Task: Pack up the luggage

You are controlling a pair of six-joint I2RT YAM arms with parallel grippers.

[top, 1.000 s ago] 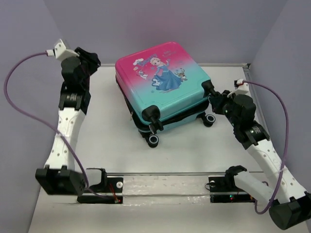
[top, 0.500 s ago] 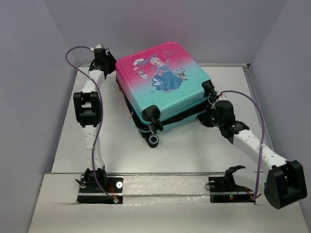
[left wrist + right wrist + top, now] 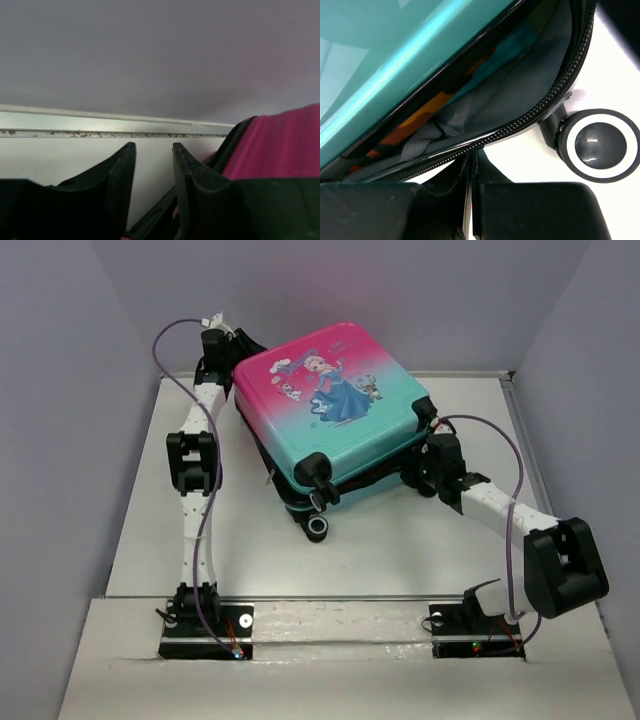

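The metal rail (image 3: 75,125) at the table's (image 3: 400,560) far edge runs past my left gripper (image 3: 154,147). That arm reaches long to 10 o'clock of the luggage (image 3: 330,420), fingers partly apart and holding nothing. The glossy pink-to-teal shell lies flat mid-table, lid slightly ajar. At its 4 o'clock my right gripper (image 3: 471,167), arm low and bent, is pressed closed beside the toothed zipper (image 3: 530,120), grey fabric lining (image 3: 520,85) and round black wheel (image 3: 600,145).

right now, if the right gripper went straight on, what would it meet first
Probably the zipper edge of the luggage, just ahead of the right gripper; the wheel sits off to the side.
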